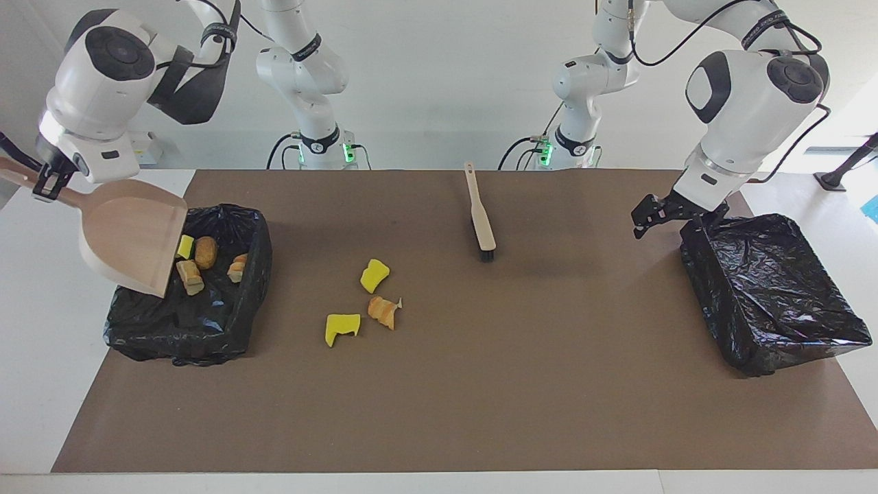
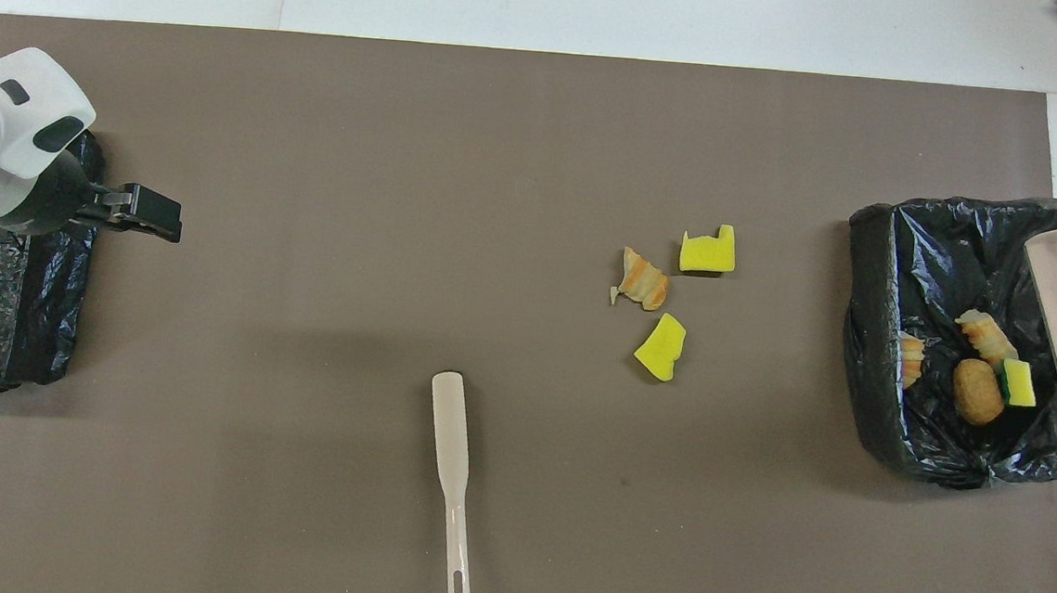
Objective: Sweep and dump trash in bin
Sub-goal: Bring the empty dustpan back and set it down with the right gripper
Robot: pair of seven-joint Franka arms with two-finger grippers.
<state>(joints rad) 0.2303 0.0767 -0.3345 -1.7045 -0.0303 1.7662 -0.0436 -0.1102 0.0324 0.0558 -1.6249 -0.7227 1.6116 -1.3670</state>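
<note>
So the right gripper [image 1: 42, 180] has its fingers clamped shut on the handle of the wooden dustpan [image 1: 130, 237], tilted over the black-lined bin [image 1: 226, 322] at the right arm's end of the worktop [image 1: 480, 398]; four trash chunks [image 1: 195, 255] sit in that bin; three more chunks [image 1: 374, 295] lie on the brown mat, near the brush [image 1: 480, 223]; left gripper [image 1: 651, 216] hangs fingers spread wide, empty, beside the other bin [image 1: 775, 295].
</note>
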